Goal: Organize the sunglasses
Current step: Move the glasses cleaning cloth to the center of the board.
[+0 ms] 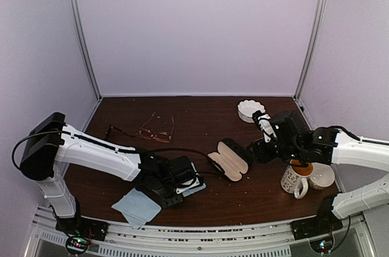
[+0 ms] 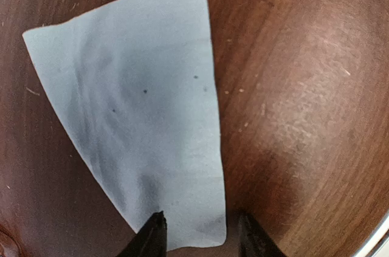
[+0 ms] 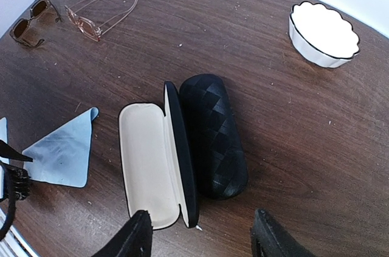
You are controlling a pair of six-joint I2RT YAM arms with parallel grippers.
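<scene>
Near edge: L gripper (image 2: 203, 237) points down at a light-blue square cloth (image 2: 140, 111) lying flat on the dark-brown wooden table (image 2: 304, 87). Its black fingers (image 2: 152, 236) stand partly apart w/ a clear gap. One tip is over the cloth's near corner, the other over bare wood just beside the cloth's edge. Cloth isn't pinched or lifted.

R side, slightly further in: patterned white mug (image 1: 296, 179), w/ a pale round dish (image 1: 323, 175) right beside it.

Mid-table: black oblong glasses case (image 3: 213, 138) lies open, quilted shell on one side, cream-lined half face up on the other. R gripper (image 3: 203, 239) hovers over the case's near end, jaws approx half apart, nothing btwn them.

Far L: both sunglasses lie on the wood, well apart from the case. Dark-framed pair (image 3: 29, 23) w/ brown lenses is closest to the L wall. Translucent pinkish plastic pair (image 3: 91, 20) sits just beside it, temples unfolded.

Far R: white scalloped bowl (image 3: 322, 35).
</scene>
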